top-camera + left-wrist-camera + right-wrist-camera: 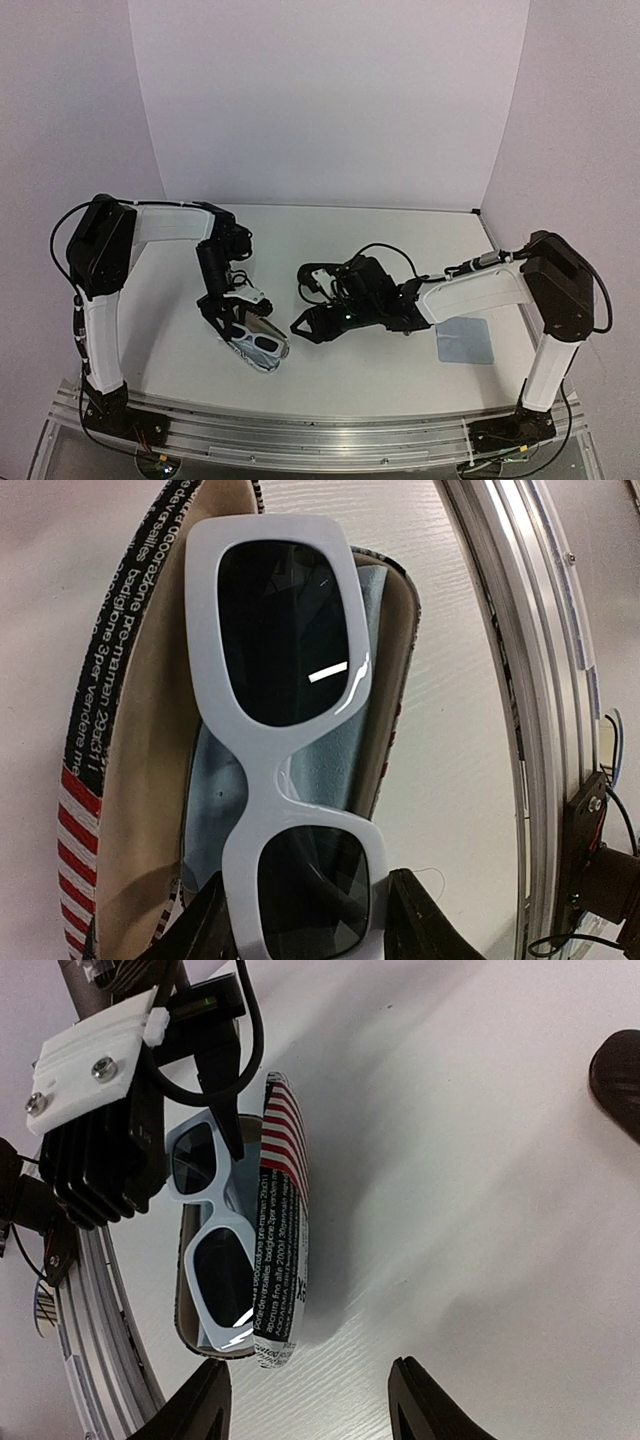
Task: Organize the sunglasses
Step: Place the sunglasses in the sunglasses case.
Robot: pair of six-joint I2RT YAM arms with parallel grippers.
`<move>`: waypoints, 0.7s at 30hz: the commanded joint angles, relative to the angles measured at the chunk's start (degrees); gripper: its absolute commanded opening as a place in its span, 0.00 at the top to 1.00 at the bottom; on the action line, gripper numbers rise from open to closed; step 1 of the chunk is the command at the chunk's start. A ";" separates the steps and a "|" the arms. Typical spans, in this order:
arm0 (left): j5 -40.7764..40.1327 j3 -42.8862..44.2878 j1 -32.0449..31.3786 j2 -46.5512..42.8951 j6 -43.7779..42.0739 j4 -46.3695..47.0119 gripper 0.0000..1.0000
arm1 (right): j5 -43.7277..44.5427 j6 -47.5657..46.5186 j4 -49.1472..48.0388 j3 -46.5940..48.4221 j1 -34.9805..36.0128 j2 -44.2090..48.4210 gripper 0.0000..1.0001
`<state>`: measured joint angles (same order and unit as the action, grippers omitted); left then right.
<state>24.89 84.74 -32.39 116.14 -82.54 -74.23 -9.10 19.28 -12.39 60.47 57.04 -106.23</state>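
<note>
White-framed sunglasses with dark lenses lie face up in an open oval case, white with red stripes and black lettering, over a light-blue cloth that lines it. My left gripper is shut on the sunglasses, one finger on each side of the near lens. In the top view this group sits at the table's front left, sunglasses under the left gripper. My right gripper is open just right of the case, fingers wide, with only bare table between them.
A square light-blue cloth lies flat at the front right, beside the right arm. A metal rail runs along the table's near edge, close to the case. White walls close in the back and sides.
</note>
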 commanded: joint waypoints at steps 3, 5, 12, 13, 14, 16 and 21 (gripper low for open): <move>2.53 1.81 -0.63 0.84 0.96 -3.96 1.00 | -4.52 4.23 -3.71 0.81 0.94 -2.21 0.45; 2.72 0.57 -1.17 0.61 1.50 -4.02 1.00 | -5.15 4.46 -4.32 1.01 1.01 -2.87 0.45; 4.78 0.28 -2.17 -0.53 4.77 -3.23 1.00 | -6.89 4.74 -4.56 -0.25 2.54 -3.39 0.49; 4.65 0.15 -2.17 -0.49 5.07 -3.27 1.00 | -6.13 5.10 -4.57 -0.71 2.63 -3.31 0.51; 4.69 -0.24 -2.15 -0.49 5.25 -3.35 1.00 | -4.85 5.51 -4.58 -0.95 2.64 -3.38 0.54; 5.14 -0.62 -2.38 -0.48 5.88 -3.40 1.00 | -3.04 6.15 -4.58 -0.85 2.68 -3.95 0.59; 6.07 -0.88 -2.91 -1.06 6.51 -3.40 1.00 | -2.12 6.87 -4.58 -0.26 2.69 -5.50 0.68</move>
<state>28.43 84.27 -34.63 116.66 -76.92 -75.11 -12.73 25.13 -15.64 59.88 59.66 -110.11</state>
